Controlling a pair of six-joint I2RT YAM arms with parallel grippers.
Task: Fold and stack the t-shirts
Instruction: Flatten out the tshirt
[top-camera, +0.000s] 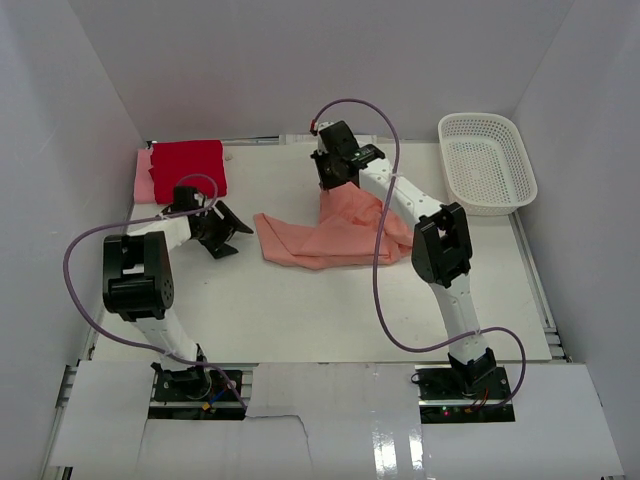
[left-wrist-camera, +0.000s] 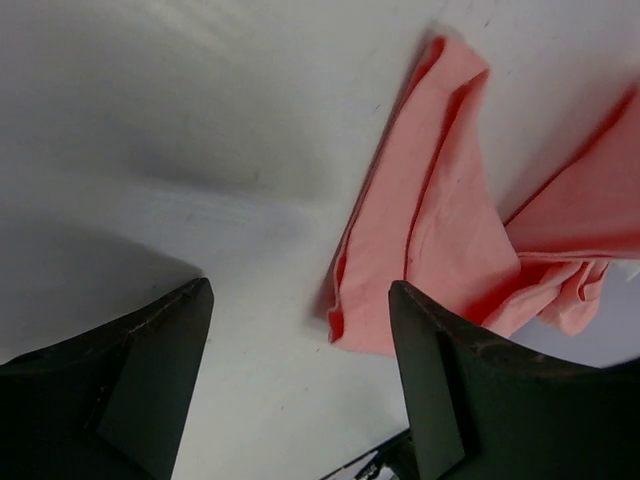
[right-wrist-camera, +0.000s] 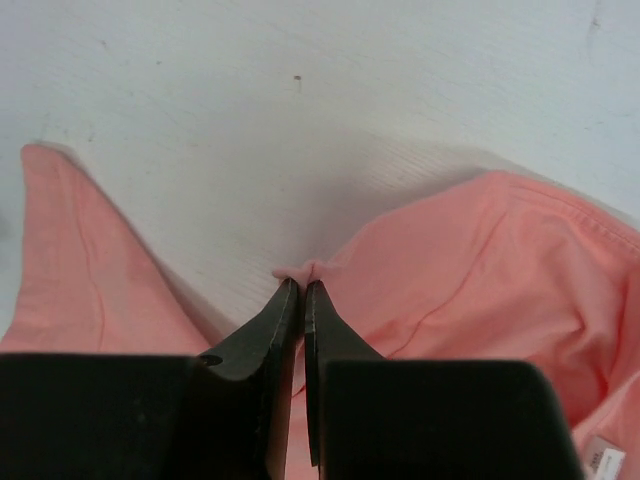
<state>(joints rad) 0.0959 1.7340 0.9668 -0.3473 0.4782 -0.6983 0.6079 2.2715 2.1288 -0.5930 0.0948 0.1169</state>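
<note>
A salmon t-shirt (top-camera: 325, 235) lies crumpled in the middle of the table. My right gripper (top-camera: 333, 183) is shut on a pinch of its far edge; in the right wrist view the cloth (right-wrist-camera: 480, 280) bunches just beyond the gripper (right-wrist-camera: 302, 285). My left gripper (top-camera: 228, 232) stands open just left of the shirt's left corner, with only bare table inside it. The left wrist view shows that corner (left-wrist-camera: 420, 230) ahead of the right finger (left-wrist-camera: 450, 390). A folded red t-shirt (top-camera: 187, 168) lies on a pale pink one (top-camera: 143, 176) at the back left.
A white mesh basket (top-camera: 487, 162) stands at the back right. White walls close in the table on three sides. The arms' purple cables loop over the near part of the table.
</note>
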